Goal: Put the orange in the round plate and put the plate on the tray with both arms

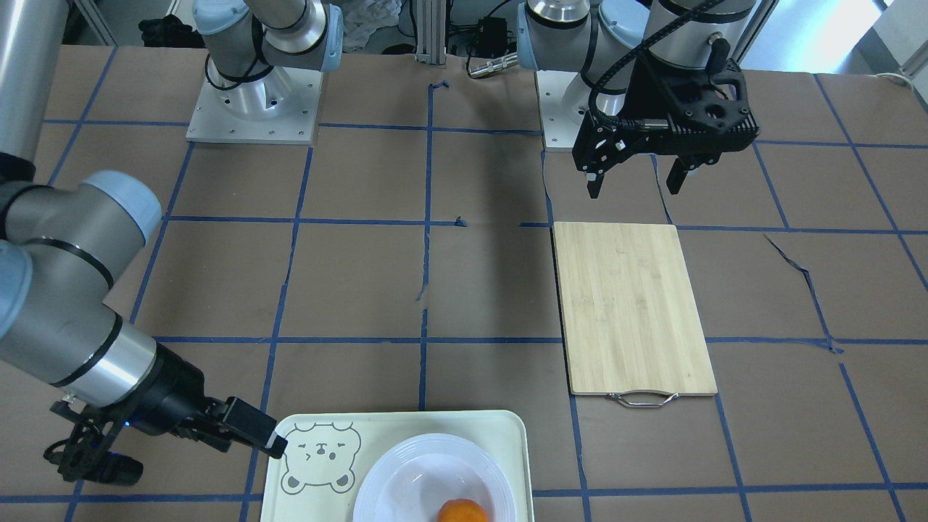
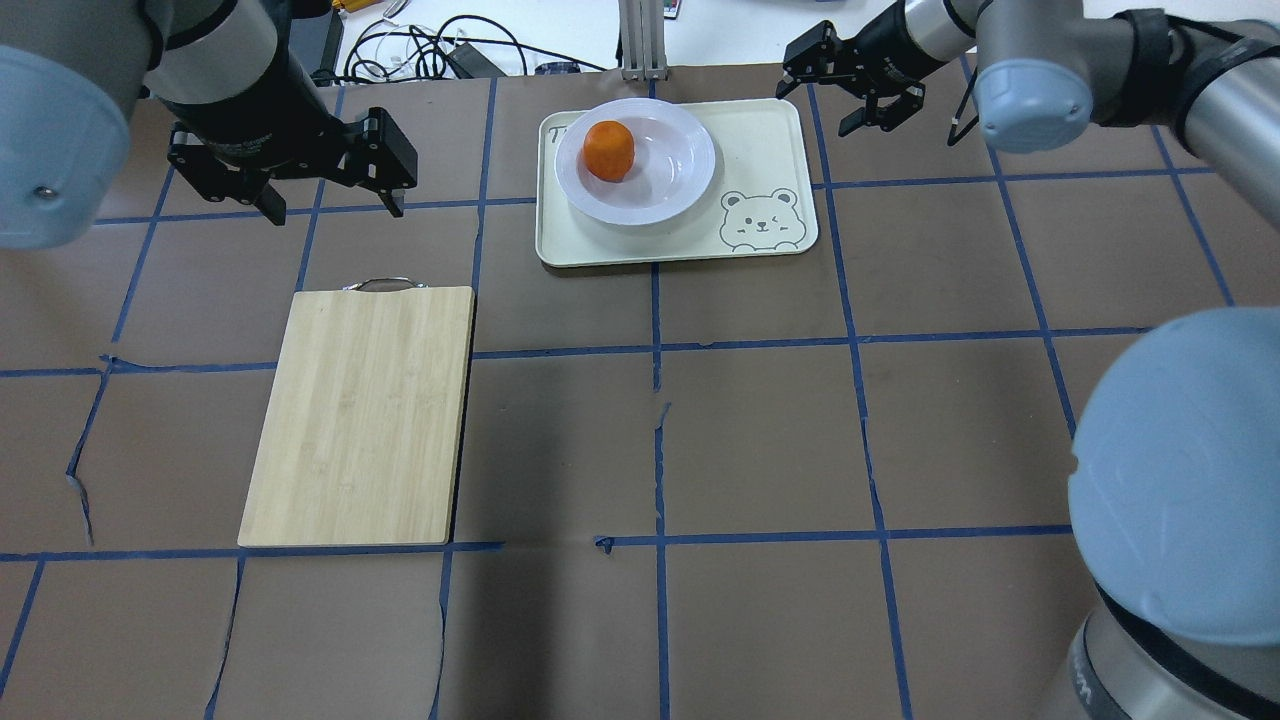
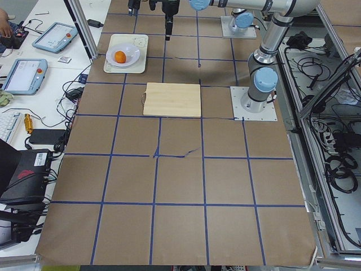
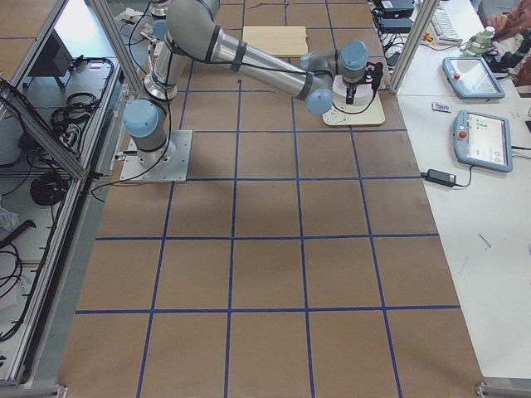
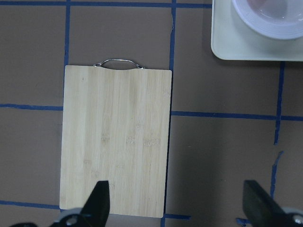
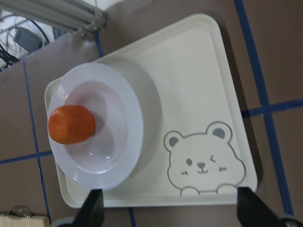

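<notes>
The orange (image 2: 608, 150) lies in the white round plate (image 2: 672, 172), toward one side of its well. That plate rests on the cream tray (image 2: 770, 140) with the bear face, at the table's far edge. In the right wrist view the orange (image 6: 71, 124), plate (image 6: 124, 142) and tray (image 6: 199, 85) lie below my right gripper (image 6: 173, 213), whose fingers stand wide apart. My right gripper (image 2: 868, 108) hovers open just beside the tray's right end, holding nothing. My left gripper (image 2: 335, 210) hangs open and empty left of the tray, above the table.
A bamboo cutting board (image 2: 360, 410) with a metal handle lies on the robot's left half; it lies left of centre in the left wrist view (image 5: 116, 142). Brown paper with blue tape lines covers the table. Cables and tablets sit beyond the far edge.
</notes>
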Robot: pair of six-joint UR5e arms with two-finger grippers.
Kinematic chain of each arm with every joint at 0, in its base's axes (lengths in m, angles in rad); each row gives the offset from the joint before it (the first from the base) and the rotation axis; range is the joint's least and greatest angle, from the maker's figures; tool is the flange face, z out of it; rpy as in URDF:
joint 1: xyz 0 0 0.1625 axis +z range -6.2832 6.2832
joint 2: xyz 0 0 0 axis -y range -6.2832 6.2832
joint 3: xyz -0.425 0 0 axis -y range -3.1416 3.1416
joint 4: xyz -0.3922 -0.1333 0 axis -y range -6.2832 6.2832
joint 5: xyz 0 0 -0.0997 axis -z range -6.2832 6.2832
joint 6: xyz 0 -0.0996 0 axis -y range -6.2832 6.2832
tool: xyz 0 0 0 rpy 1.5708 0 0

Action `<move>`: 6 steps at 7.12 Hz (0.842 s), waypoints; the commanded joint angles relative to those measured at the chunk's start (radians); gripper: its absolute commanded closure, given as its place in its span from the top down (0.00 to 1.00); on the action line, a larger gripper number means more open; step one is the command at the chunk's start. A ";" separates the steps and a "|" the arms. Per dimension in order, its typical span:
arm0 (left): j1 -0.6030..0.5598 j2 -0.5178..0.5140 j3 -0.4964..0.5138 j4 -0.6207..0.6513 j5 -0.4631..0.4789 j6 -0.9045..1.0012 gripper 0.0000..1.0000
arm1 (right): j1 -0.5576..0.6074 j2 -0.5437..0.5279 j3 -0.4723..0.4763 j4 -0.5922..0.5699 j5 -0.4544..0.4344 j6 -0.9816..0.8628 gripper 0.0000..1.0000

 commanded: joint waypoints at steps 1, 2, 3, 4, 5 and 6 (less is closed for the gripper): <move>0.001 -0.002 -0.001 0.001 -0.005 0.001 1.00 | 0.091 -0.184 -0.014 0.295 -0.254 -0.004 1.00; 0.001 -0.017 0.002 0.009 -0.013 0.009 1.00 | 0.173 -0.212 -0.019 0.321 -0.389 0.002 1.00; 0.002 -0.017 0.003 0.005 -0.026 0.007 1.00 | 0.182 -0.253 -0.021 0.409 -0.413 0.003 1.00; 0.002 -0.016 0.002 0.002 -0.058 0.007 1.00 | 0.174 -0.307 -0.017 0.489 -0.446 -0.001 1.00; 0.001 -0.010 0.002 0.001 -0.050 0.007 1.00 | 0.165 -0.336 -0.013 0.519 -0.491 -0.009 1.00; -0.001 -0.004 -0.001 0.001 -0.045 0.007 1.00 | 0.162 -0.370 -0.001 0.533 -0.502 -0.089 0.99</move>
